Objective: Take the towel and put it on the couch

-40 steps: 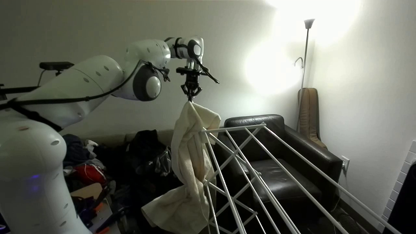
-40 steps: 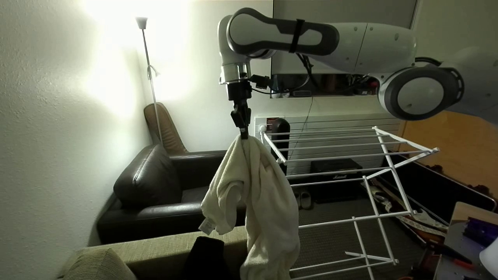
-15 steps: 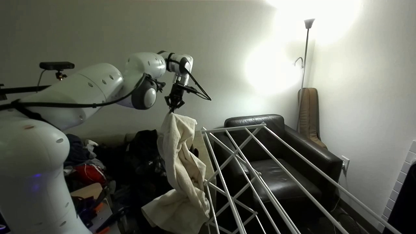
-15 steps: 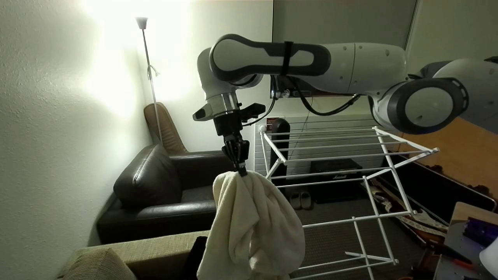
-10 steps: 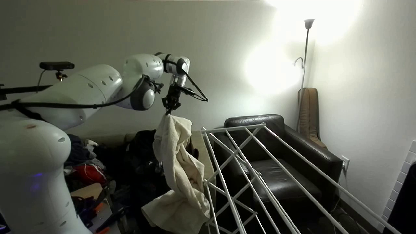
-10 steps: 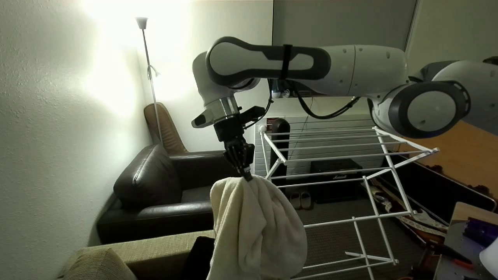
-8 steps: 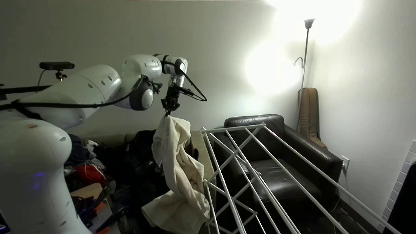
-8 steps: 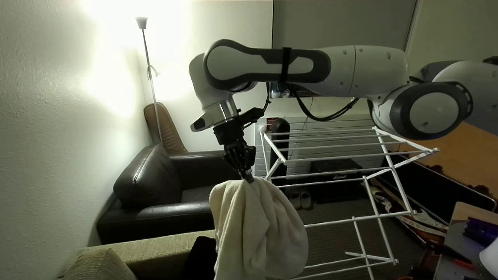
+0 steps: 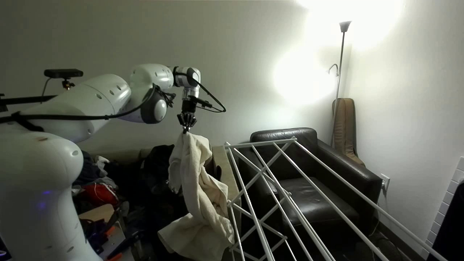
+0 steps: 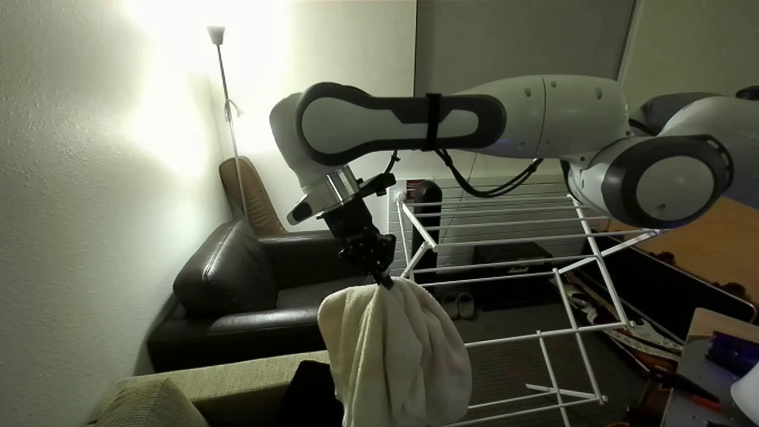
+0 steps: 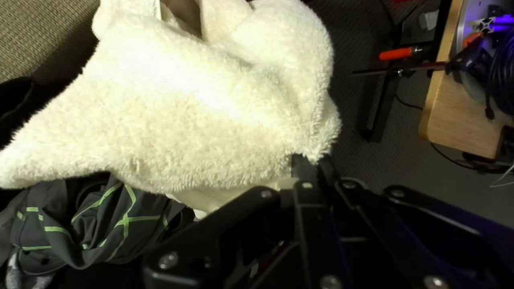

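The towel [image 9: 195, 174], a cream fluffy cloth, hangs in long folds in both exterior views. My gripper [image 9: 185, 130] is shut on its top edge, pointing down and tilted in an exterior view [image 10: 386, 283]. In the wrist view the towel [image 11: 192, 112] fills the upper left, its corner pinched between the dark fingertips [image 11: 304, 168]. The greenish-beige couch shows its arm [image 10: 249, 376] behind and left of the cloth in an exterior view, its back [image 9: 125, 156] along the wall. The towel's lower end is cut off by the frame in an exterior view.
A white drying rack [image 9: 261, 141] stands close beside the towel, with a dark leather armchair [image 9: 308, 203] behind it. Dark clothes [image 9: 159, 177] and a red garment [image 9: 99, 194] are heaped on the couch. A wooden-edged table [image 11: 461, 120] with tools is at the wrist view's right.
My gripper has come down and away from the drying rack, tilting on the way. The towel's top sank with it and its folds hang lower; the grip stays the same.
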{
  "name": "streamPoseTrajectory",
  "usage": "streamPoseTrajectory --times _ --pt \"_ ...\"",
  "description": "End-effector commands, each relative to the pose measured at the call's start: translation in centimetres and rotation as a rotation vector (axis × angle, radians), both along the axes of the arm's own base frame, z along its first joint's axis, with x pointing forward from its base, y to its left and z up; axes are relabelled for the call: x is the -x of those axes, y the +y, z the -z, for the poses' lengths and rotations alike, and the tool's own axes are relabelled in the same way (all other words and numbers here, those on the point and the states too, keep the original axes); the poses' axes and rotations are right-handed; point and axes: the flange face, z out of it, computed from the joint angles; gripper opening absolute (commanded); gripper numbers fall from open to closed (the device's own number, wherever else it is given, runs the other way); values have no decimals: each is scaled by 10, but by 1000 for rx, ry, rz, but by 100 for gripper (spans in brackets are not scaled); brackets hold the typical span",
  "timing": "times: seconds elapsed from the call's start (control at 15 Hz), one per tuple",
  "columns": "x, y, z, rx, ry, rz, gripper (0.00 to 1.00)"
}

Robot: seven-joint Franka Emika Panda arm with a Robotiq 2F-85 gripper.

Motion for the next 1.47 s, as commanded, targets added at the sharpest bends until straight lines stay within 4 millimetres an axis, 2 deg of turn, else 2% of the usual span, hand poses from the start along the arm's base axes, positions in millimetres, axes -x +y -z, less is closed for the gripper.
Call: streamPoseTrajectory --times 0.0,0.87,1.4 --pt "7 2 -4 17 17 -89 4" --pt "20 6 15 29 120 -195 4" --pt "10 22 13 48 -21 -338 4"
